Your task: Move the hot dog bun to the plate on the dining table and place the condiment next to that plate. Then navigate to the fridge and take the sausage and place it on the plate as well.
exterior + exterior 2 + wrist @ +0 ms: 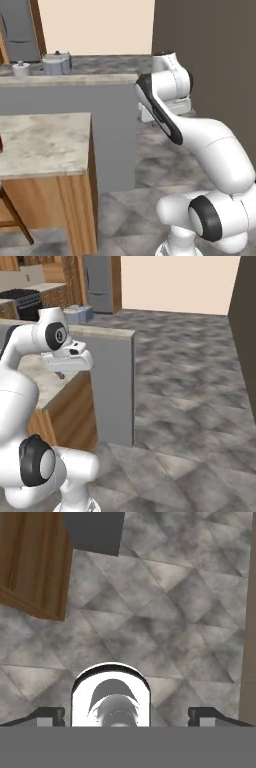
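The dining table (45, 142), with its marbled stone top and light wood base, stands at the left, and its corner shows behind the arm (50, 383). A dark red sliver (1, 142) lies on its top at the frame's left edge, cut off; I cannot tell what it is. The fridge (17, 30) (102, 283) stands far back, doors closed. My gripper (61, 374) (127, 714) hangs over the floor beside the table's end, pointing down, open and holding nothing. The plate, bun, condiment and sausage are out of view.
A grey ledge (70, 80) with a grey wall (112, 391) runs behind the table, carrying a metal appliance (56, 63) and a white cup (21, 68). A stove (20, 300) sits far left. A dark wall (210, 50) rises on the right. Grey tiled floor (185, 406) stretches ahead.
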Controlling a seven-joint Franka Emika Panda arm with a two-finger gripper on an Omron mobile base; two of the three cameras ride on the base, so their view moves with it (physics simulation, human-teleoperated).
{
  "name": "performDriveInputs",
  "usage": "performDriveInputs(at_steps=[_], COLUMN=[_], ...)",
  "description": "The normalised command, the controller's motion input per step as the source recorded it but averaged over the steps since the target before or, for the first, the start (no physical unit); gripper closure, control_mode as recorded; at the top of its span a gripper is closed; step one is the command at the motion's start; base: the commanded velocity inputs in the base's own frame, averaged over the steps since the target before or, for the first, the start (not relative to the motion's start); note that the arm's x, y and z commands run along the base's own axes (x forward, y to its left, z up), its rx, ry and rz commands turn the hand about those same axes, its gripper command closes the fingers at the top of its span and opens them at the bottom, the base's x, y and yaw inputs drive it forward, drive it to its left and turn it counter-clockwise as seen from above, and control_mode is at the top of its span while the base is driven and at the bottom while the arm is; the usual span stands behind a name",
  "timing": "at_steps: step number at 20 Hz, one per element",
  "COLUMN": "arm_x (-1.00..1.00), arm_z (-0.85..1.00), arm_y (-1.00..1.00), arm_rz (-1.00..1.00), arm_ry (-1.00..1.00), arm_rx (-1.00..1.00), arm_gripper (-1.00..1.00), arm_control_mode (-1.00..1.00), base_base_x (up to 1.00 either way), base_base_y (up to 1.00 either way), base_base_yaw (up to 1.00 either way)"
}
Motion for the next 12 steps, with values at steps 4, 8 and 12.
performDriveInputs(at_steps=[4, 8, 12], arm_x=[0.00, 0.00, 0.00], arm_z=[0.00, 0.00, 0.00], arm_y=[0.00, 0.00, 0.00], arm_rz=[0.00, 0.00, 0.00], arm_ry=[0.00, 0.00, 0.00], arm_rx=[0.00, 0.00, 0.00], arm_gripper=[-1.00, -1.00, -1.00], arm_control_mode=[1.00, 1.00, 1.00], base_base_x=[0.80, 1.00, 1.00], base_base_y=[-1.00, -1.00, -1.00], base_base_yaw=[-0.10, -0.05, -0.04])
